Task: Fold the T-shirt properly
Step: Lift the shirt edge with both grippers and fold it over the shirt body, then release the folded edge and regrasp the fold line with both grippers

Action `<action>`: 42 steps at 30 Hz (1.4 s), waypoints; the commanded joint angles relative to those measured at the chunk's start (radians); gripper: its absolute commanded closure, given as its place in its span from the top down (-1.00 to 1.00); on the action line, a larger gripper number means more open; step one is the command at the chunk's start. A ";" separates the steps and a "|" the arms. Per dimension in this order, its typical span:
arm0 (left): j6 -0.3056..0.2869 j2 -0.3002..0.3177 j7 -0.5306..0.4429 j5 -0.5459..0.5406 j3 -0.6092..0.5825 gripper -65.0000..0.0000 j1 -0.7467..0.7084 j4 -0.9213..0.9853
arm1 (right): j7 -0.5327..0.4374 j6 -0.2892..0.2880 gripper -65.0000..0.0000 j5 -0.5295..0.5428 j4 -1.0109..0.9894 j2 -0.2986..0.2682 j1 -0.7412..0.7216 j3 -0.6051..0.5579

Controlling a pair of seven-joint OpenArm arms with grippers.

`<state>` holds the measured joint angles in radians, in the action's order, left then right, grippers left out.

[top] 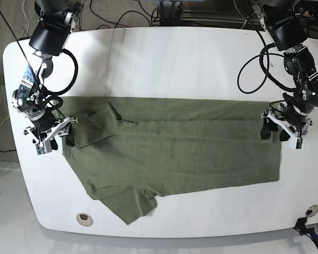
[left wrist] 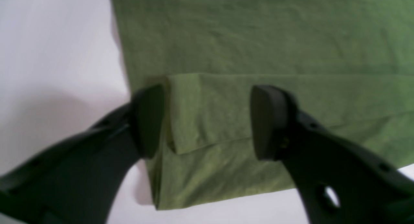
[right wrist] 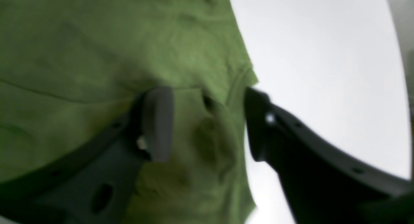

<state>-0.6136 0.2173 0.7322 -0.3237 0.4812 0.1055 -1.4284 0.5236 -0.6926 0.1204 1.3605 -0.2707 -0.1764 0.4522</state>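
The olive-green T-shirt (top: 175, 148) lies flat across the white table (top: 175, 63), its top part folded over and one sleeve (top: 130, 203) sticking out toward the front edge. In the base view my left gripper (top: 274, 132) is at the shirt's right end and my right gripper (top: 61, 138) at its left end. The left wrist view shows the left gripper (left wrist: 208, 122) open, its fingers (left wrist: 148, 120) straddling a folded corner of the T-shirt (left wrist: 258, 39). My right gripper (right wrist: 207, 123) is open too, with rumpled T-shirt (right wrist: 81, 55) cloth lying loose between its fingers (right wrist: 158, 123).
Black cables (top: 254, 69) hang from both arms over the back of the table. A small round fitting (top: 83, 217) sits near the front left edge. A dark clamp-like part (top: 307, 230) is at the front right corner.
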 commanded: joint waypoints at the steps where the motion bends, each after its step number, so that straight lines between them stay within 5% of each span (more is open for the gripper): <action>1: -0.006 0.015 -0.047 0.013 0.001 0.33 0.021 -0.021 | -0.024 -0.006 0.20 -0.038 0.026 -0.016 -0.016 0.004; 12: -0.007 0.027 -0.190 0.044 0.001 0.36 -0.269 -0.349 | -0.061 -0.006 0.23 -0.035 0.257 -0.025 0.275 0.116; 16: -0.007 0.027 -0.190 0.044 0.004 0.36 -0.318 -0.394 | -0.090 -0.006 0.23 -0.034 0.187 0.008 0.283 0.181; 28: -0.007 0.027 -0.190 0.045 0.057 0.36 -0.343 -0.397 | -0.136 -0.006 0.23 0.061 -0.037 -0.009 0.274 0.196; 42: -0.007 0.027 -0.190 0.045 0.081 0.36 -0.358 -0.392 | -0.178 -0.006 0.21 0.063 -0.076 0.021 0.262 0.190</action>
<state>-0.6228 0.2287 0.5674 -0.2623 0.5407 -0.2577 -1.8057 0.3443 -0.6960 0.1806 1.2705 -0.2356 0.0921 0.6399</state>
